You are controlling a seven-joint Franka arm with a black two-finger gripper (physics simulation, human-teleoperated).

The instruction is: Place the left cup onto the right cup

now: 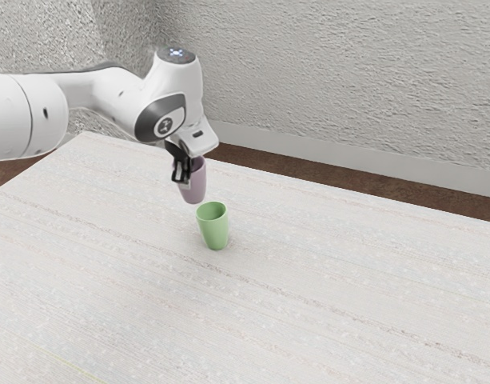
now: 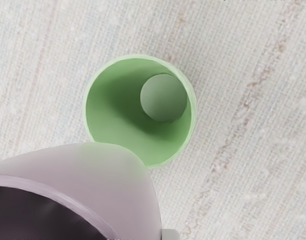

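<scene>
The white Franka arm [image 1: 109,92] comes in from the upper left of the exterior frame and ends a little left of centre. There the black gripper [image 1: 181,174] is closed narrowly on the rim of a mauve cup [image 1: 193,187] and holds it clear of the table [image 1: 348,288]. The cup hangs mouth up and slightly tilted, with its base at about the height of the green cup's rim.

The green cup [image 1: 213,226] stands upright on the pale wood-grain table, just below and to the right of the mauve one in the frame. They are very close, and I cannot tell whether they touch.

In the wrist view the mauve cup [image 2: 93,175] sits large and blurred right under the hand, its wall overlapping the near rim of the green cup [image 2: 118,115]. The green cup's mouth is open to the camera and its round floor shows inside. Bare tabletop [image 2: 252,60] lies all around it.

Behind the table a rough grey wall [image 1: 348,64] rises from a pale baseboard [image 1: 372,160].
</scene>
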